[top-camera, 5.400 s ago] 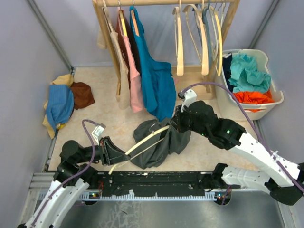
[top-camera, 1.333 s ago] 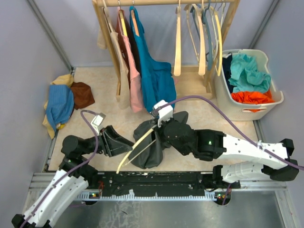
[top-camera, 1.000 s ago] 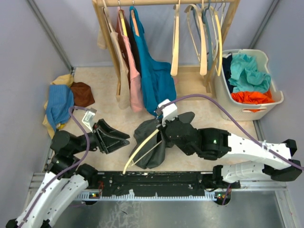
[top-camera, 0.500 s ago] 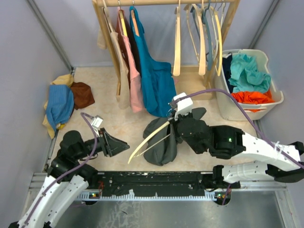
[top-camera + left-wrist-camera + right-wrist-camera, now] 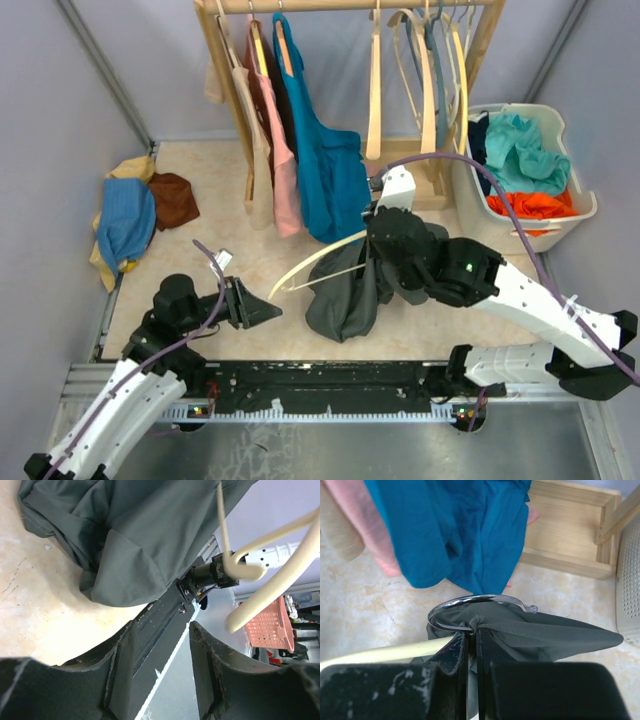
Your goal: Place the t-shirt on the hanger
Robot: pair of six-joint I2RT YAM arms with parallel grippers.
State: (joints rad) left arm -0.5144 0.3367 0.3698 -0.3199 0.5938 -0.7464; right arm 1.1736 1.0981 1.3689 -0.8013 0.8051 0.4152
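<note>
The dark grey t-shirt hangs bunched from the pale wood hanger. My right gripper holds both up off the floor. In the right wrist view the gripper is shut on the hanger's neck, just below the silver hook, with the t-shirt's collar pinched in too. The hanger's wood arm runs off to the left. My left gripper is open and empty, well above the floor, just short of the hanger's free left tip. Its wrist view shows the t-shirt and the hanger ahead.
A wooden clothes rack stands at the back with a teal-blue shirt, a pink garment and several bare hangers. A white laundry basket is at the right. A clothes pile lies at the left.
My right gripper has carried the hanger and t-shirt up and to the right, toward the rack. My left gripper has come away from the hanger's end and stands open.
</note>
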